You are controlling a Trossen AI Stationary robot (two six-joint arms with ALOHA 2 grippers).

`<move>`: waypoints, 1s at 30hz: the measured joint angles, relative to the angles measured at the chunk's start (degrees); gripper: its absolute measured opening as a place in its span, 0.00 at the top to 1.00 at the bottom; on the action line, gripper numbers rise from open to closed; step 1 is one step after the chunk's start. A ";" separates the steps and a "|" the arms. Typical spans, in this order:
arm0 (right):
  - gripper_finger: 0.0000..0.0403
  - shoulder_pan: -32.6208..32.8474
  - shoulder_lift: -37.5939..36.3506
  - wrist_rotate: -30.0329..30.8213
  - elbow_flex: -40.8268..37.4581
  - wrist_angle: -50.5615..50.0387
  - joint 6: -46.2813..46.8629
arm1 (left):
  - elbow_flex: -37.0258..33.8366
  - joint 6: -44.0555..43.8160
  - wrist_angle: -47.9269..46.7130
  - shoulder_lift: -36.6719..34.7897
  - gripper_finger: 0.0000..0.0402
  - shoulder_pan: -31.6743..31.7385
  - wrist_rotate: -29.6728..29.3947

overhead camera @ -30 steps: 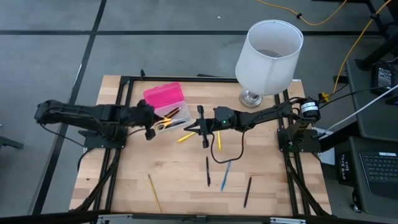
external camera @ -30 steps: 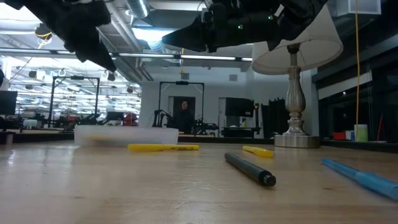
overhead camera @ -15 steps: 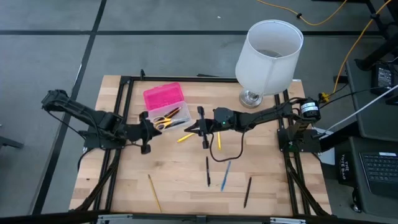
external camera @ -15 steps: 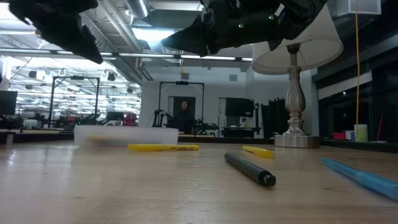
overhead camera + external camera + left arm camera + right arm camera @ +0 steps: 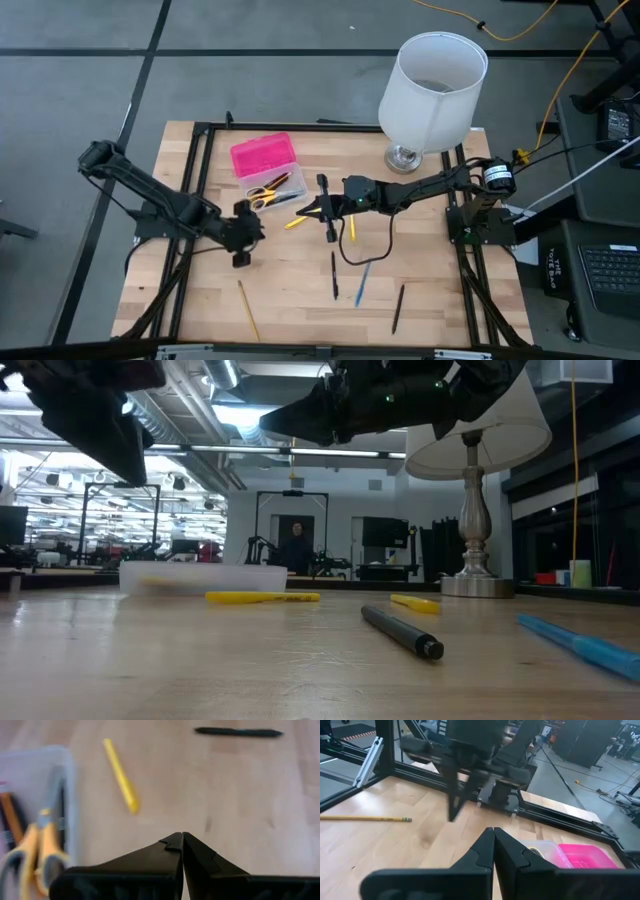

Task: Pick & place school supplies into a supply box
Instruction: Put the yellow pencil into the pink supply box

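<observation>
The left gripper (image 5: 243,250) is seen pressed together and empty, above bare table (image 5: 290,290). The box (image 5: 274,185), with scissors (image 5: 264,194) inside, lies just beyond it. The right gripper (image 5: 326,218) is likewise closed, holding nothing, beside the box; a yellow pen (image 5: 299,221) lies beneath it, and other pens (image 5: 334,275) are scattered nearer the front edge.

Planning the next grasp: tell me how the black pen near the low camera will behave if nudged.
The black pen looks round and smooth, so it would probably roll sideways on the flat table. It looks stiff and thin, likely light, perhaps slipping from a pinch.
</observation>
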 joint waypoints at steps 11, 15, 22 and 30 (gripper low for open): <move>0.97 0.16 0.00 -0.15 0.00 -2.58 0.17 | 9.85 17.08 -1.46 10.34 0.99 -3.51 12.33; 0.97 0.20 0.00 -0.15 0.00 -2.79 0.04 | 9.85 20.51 -1.20 11.61 0.99 -4.09 13.04; 0.97 0.20 0.00 -0.15 0.00 -4.68 0.02 | 9.85 22.55 8.43 14.63 0.99 -4.25 9.41; 0.97 0.20 0.00 -0.13 0.00 -4.42 0.02 | 10.42 22.40 7.41 16.00 0.99 -6.47 10.58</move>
